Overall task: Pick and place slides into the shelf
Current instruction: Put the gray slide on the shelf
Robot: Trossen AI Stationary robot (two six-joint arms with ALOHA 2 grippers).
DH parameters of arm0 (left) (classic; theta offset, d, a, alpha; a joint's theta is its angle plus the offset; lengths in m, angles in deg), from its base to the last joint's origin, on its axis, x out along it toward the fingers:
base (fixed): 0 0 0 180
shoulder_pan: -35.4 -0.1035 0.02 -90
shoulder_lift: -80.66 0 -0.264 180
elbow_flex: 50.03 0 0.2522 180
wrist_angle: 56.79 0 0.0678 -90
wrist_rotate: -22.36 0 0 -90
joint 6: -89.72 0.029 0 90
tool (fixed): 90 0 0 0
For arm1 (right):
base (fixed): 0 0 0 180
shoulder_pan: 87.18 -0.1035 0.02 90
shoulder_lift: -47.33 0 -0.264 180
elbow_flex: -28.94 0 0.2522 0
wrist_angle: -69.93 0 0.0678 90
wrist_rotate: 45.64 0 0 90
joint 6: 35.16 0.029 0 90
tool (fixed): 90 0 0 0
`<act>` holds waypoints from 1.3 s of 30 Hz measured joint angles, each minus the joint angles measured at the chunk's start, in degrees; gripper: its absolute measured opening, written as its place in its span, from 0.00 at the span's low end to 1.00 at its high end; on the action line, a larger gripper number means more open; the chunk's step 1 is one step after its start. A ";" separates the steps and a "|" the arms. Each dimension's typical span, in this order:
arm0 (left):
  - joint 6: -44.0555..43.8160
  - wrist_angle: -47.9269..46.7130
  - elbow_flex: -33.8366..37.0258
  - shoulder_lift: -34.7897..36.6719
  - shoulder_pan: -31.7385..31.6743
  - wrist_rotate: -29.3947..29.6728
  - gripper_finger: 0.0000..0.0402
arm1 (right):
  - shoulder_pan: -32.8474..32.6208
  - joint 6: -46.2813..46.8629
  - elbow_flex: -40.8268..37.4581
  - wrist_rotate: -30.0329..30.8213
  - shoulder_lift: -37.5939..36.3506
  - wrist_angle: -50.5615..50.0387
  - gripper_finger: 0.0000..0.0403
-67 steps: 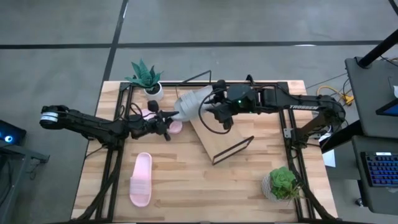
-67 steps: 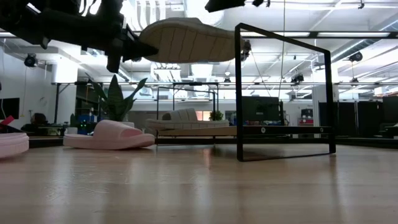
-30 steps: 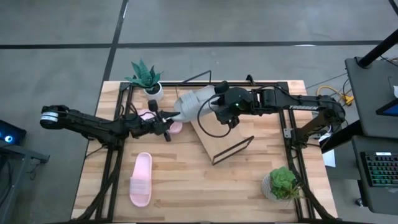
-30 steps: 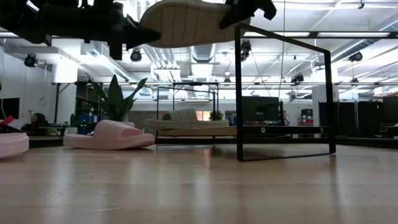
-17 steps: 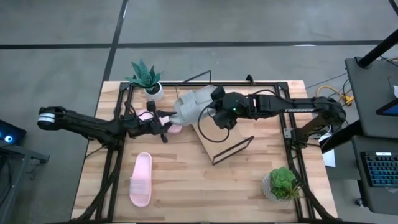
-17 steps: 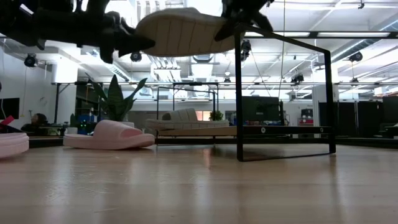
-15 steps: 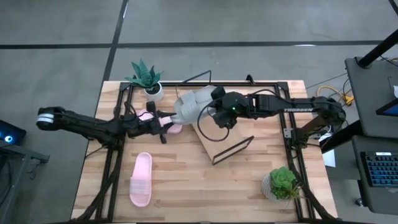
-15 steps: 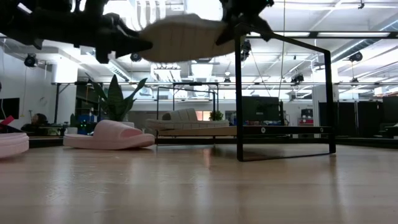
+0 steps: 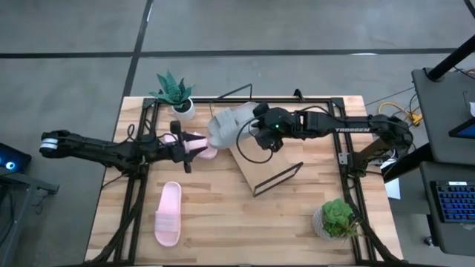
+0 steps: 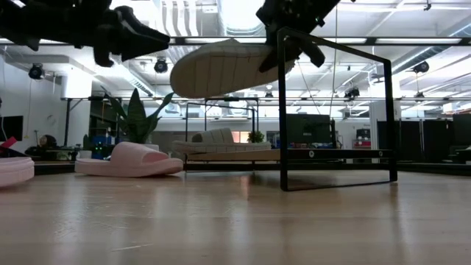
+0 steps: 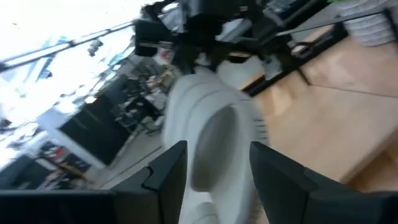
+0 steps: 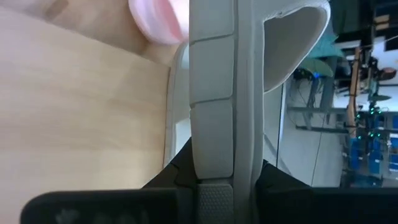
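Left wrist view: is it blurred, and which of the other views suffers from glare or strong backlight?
Left wrist view: yes, smeared by motion; the grey slide looks soft and the bright background is washed out. Low view: ceiling lights shine into the lens, so the left gripper and right gripper are near silhouettes. High view: evenly lit, no glare. Right wrist view: sharp on the slide's edge.

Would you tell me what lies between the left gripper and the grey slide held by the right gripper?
Nothing: in the low view, open air separates the left gripper from the grey slide, which the right gripper alone holds.
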 joint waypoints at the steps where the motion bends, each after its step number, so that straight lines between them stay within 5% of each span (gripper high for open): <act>1: 1.08 0.09 -0.15 -0.18 -0.02 0.91 0.40 | 0.00 0.00 -0.55 -0.18 0.00 1.15 0.11; 9: 5.86 0.05 -2.30 -6.05 -0.04 5.02 0.40 | -0.03 -1.49 -2.21 -8.46 -0.02 5.63 0.11; 32: 6.82 5.70 -8.87 -18.23 -0.37 5.99 0.39 | -0.11 -1.92 -2.45 -7.35 -0.02 5.70 0.11; 39: 12.35 5.66 -10.95 -21.30 -0.39 6.20 0.15 | -0.04 -1.95 -2.54 -7.13 0.07 5.39 0.11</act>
